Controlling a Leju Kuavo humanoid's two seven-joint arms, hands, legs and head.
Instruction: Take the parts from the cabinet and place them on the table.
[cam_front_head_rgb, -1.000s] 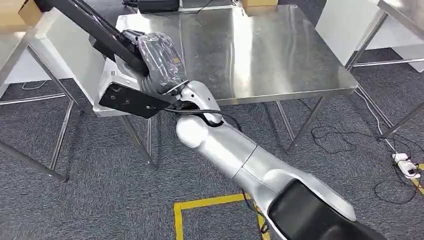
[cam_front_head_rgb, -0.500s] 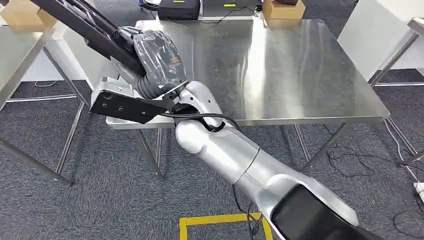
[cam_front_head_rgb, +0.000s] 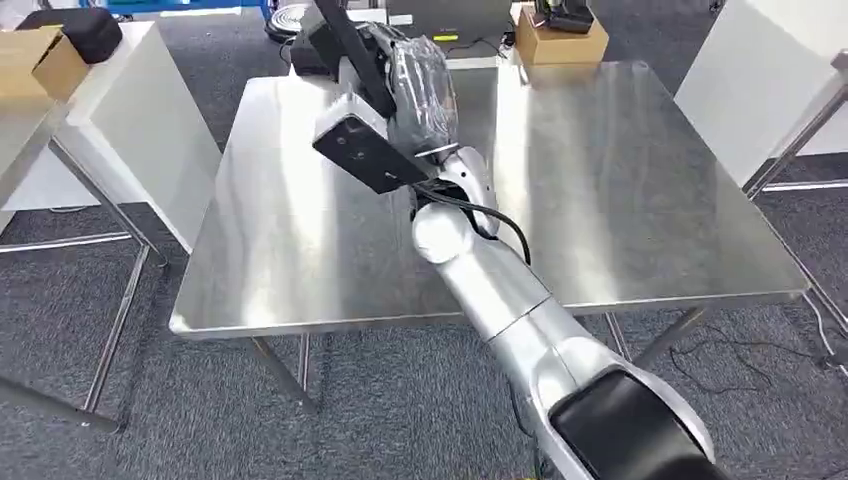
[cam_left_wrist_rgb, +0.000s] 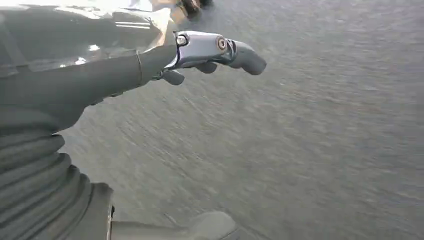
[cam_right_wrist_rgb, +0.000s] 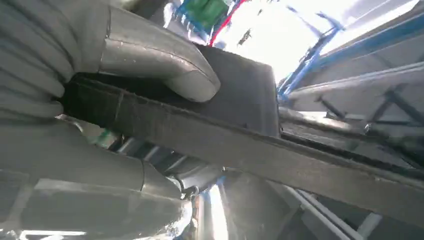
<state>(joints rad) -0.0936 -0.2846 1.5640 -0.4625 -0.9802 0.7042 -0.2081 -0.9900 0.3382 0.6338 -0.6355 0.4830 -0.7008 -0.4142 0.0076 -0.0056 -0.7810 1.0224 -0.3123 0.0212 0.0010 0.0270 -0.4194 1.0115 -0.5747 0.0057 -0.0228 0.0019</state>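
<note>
My right hand (cam_front_head_rgb: 418, 82), wrapped in clear plastic, grips a long black part (cam_front_head_rgb: 349, 42) and holds it above the far middle of the steel table (cam_front_head_rgb: 620, 200). In the right wrist view the grey thumb (cam_right_wrist_rgb: 160, 60) presses on the flat dark part (cam_right_wrist_rgb: 250, 145), which runs slantwise past the hand. A black plate (cam_front_head_rgb: 366, 152) juts out at the wrist, just above the tabletop. My left hand (cam_left_wrist_rgb: 105, 75) hangs over grey carpet, its fingers (cam_left_wrist_rgb: 220, 49) apart and holding nothing.
A cardboard box (cam_front_head_rgb: 566, 36) and dark gear stand beyond the table's far edge. To the left is a white table (cam_front_head_rgb: 120, 90) with a black case (cam_front_head_rgb: 82, 28) and a cardboard box (cam_front_head_rgb: 36, 60). White panels (cam_front_head_rgb: 760, 80) stand at the right.
The whole view has shifted and the steel table now lies squarely in front. My right arm has carried the black part from beside the table's left corner to above its far middle.
</note>
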